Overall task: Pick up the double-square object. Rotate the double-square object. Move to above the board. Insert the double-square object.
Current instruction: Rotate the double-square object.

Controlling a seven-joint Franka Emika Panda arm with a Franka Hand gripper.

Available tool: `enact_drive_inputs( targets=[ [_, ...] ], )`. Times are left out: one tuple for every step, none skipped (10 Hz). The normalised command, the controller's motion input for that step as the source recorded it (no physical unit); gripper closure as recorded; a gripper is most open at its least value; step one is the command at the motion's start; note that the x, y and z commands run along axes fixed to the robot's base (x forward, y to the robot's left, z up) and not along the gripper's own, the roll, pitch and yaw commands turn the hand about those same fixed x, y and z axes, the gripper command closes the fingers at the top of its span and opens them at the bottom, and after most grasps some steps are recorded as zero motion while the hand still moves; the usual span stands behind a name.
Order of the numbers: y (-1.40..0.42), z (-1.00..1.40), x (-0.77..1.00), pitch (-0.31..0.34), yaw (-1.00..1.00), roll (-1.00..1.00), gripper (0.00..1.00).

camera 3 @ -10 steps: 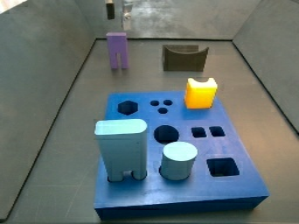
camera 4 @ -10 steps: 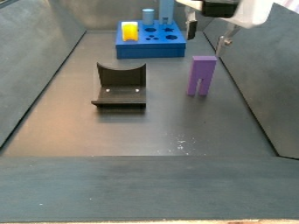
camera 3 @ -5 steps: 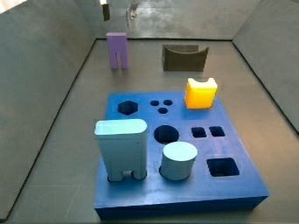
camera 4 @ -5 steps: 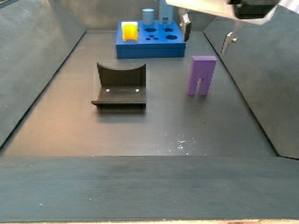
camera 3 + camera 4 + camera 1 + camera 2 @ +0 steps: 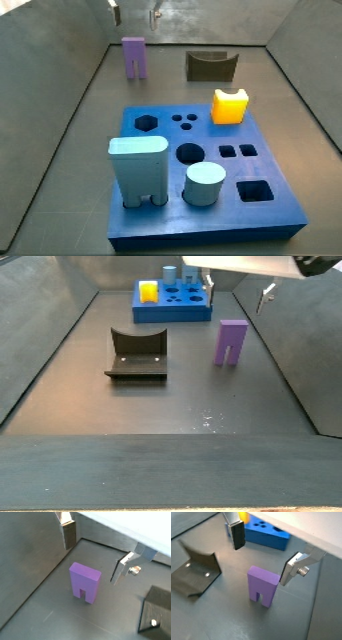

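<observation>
The pincer (image 5: 261, 549) hangs wide open and empty above the double-square object (image 5: 262, 586), fingers (image 5: 121, 566) well clear of it on either side. The object (image 5: 134, 55) stands upright on the floor near a side wall, apart from the board (image 5: 201, 170) and beside the fixture (image 5: 136, 354).

Opposed side views; wrist views above gripper (image 5: 93, 549).
</observation>
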Motion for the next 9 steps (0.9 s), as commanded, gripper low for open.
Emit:
enact_drive_inputs(
  targets=[
    [0.00,-0.04,0.04,-0.019,1.00,0.01,0.00],
    [0.00,-0.04,0.04,-0.021,0.85,0.01,0.00],
    [0.00,-0.04,0.04,-0.020,0.53,0.01,0.00],
    [0.00,-0.04,0.04,-0.020,0.33,0.01,0.00],
    [0.00,-0.04,0.04,-0.019,0.24,0.01,0.00],
    [0.00,-1.00,0.00,0.000,0.00,0.00,0.00],
    [0.00,-1.00,0.01,-0.012,-0.04,0.00,0.00],
    [0.00,-1.00,0.02,-0.028,-0.04,0.00,0.00],
    [0.01,-1.00,0.02,-0.041,-0.03,0.01,0.00]
  ],
)
